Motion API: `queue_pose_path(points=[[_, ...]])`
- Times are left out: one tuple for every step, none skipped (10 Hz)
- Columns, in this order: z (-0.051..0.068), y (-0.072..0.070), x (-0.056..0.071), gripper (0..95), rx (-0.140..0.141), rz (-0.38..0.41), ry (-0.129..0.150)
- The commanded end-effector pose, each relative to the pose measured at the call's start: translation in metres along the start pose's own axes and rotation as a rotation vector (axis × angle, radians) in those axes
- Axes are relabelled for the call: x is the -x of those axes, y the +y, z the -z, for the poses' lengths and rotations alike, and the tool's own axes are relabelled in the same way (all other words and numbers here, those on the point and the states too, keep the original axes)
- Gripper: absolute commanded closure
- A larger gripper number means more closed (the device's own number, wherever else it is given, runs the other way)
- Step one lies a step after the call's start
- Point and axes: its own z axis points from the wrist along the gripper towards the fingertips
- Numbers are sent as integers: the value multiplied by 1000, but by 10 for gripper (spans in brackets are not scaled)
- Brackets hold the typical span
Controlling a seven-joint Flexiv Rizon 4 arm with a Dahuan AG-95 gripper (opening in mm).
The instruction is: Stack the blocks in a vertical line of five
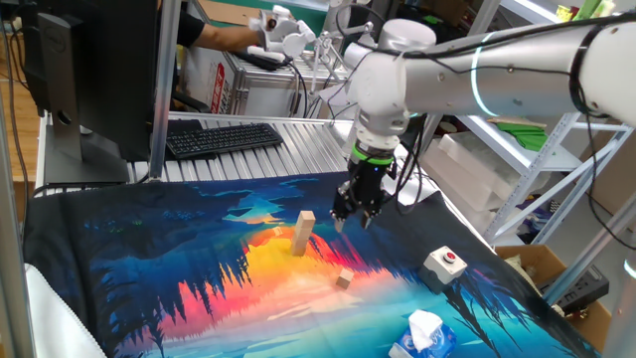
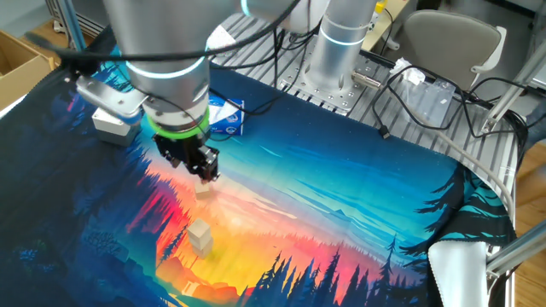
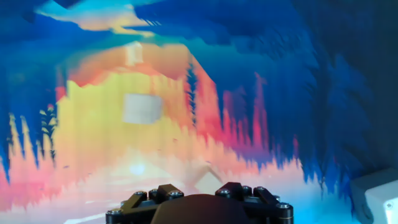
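Cubes of pale wood stand stacked on printed cloth; black jaws' opening unclear

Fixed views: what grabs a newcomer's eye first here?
The vivid sunset-forest cloth covering most of the table, then the big white arm with its black gripper hanging open and empty well above the cloth. Beside the gripper, a short upright stack of pale wooden blocks stands on the orange patch, with one loose block lying nearer the white box with a red button.
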Motion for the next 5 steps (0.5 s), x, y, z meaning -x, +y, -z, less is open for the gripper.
queue_pose_path(points=[[-4,-8,-8,380,-1,19,-45],[-5,-10,-9,380,-2,31,-63],[-5,-12,-10,380,-4,47,-73],[-5,-13,-11,380,-8,59,-91],[-6,-13,-12,380,-13,64,-107]])
